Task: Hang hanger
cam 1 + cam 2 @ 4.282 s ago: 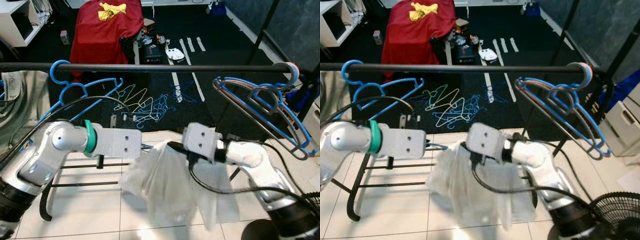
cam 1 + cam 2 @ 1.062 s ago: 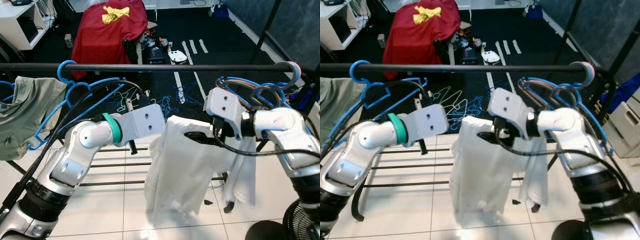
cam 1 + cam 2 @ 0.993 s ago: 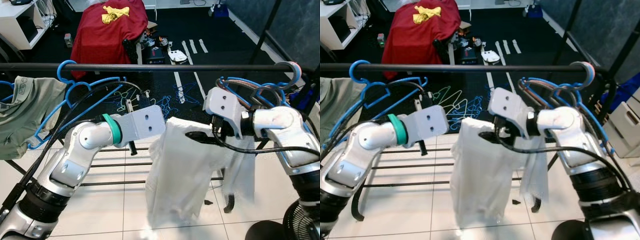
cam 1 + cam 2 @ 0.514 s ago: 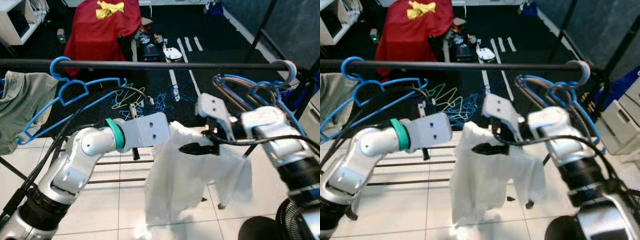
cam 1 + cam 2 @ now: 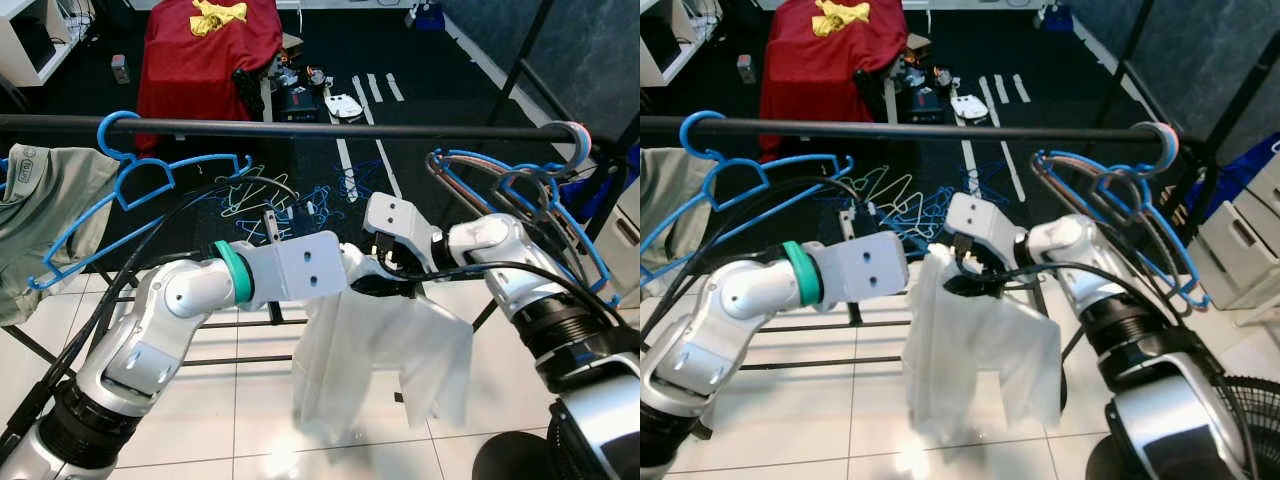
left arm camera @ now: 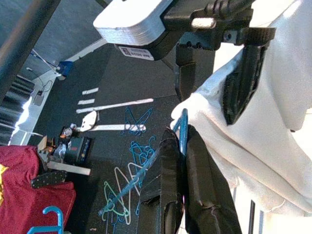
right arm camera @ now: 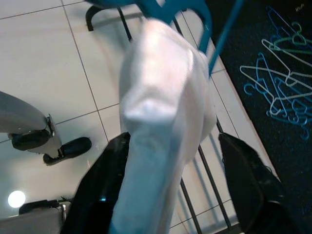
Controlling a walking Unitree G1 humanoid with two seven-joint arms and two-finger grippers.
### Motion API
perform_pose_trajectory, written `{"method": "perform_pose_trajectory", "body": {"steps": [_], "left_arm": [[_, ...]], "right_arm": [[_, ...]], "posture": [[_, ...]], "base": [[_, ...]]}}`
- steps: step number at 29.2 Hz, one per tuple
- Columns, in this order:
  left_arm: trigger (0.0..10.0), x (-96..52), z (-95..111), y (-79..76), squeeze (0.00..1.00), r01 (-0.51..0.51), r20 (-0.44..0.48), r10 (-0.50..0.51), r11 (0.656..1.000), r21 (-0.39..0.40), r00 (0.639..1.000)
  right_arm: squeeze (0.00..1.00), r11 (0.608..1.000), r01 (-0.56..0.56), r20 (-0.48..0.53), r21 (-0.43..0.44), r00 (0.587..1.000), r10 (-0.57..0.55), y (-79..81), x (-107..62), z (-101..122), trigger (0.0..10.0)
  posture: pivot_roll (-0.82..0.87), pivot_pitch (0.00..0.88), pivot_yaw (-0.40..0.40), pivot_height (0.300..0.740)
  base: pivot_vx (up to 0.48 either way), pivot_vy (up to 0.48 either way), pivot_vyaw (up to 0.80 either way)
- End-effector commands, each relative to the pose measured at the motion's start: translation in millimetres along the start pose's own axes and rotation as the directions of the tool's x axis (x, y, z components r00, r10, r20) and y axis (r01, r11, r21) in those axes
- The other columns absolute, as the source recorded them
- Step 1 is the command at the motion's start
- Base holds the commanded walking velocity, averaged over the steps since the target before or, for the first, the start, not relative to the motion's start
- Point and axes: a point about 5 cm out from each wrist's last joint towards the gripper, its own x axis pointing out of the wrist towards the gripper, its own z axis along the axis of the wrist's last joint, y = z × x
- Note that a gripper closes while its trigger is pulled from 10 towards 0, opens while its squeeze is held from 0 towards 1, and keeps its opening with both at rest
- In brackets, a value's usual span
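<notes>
Blue plastic, thin and stiff, the hanger point(image 6: 181, 127) carries a white shirt point(image 5: 385, 345) and sits below the black rail point(image 5: 300, 128), roughly under its middle and in front of it. The left gripper point(image 6: 179, 146) is clamped on the hanger's blue wire where it enters the cloth. The right gripper point(image 7: 170, 161) has its two fingers spread wide to either side of the shirt's shoulder, not pinching it. Judging by its looks, the load is light; the shirt is soft and limp and would slide off a tilted hanger, so the hold belongs on the rigid neck just under the hook, keeping the bar level.

On the rail, an empty blue hanger point(image 5: 140, 185) hangs toward its left end beside a grey-green garment point(image 5: 35, 230), and a cluster of blue hangers point(image 5: 520, 205) crowds its right end, leaving open rail between. Beneath the rail the floor is white tile point(image 5: 200, 420); beyond it lies dark carpet strewn with loose hangers point(image 5: 290, 200), and farther back something draped in red cloth point(image 5: 205, 50).
</notes>
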Motion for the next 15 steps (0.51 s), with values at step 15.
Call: {"method": "perform_pose_trajectory", "body": {"steps": [15], "left_arm": [[0.0,-3.7,14,0.7,0.00,-0.007,0.068,0.006,1.000,0.022,0.998]], "right_arm": [[0.00,0.991,-0.121,0.224,-0.062,0.966,0.132,9.2,4.8,11,0.0]], "posture": [[-0.02,0.083,0.060,0.740]], "base": [[0.000,0.000,0.00]]}}
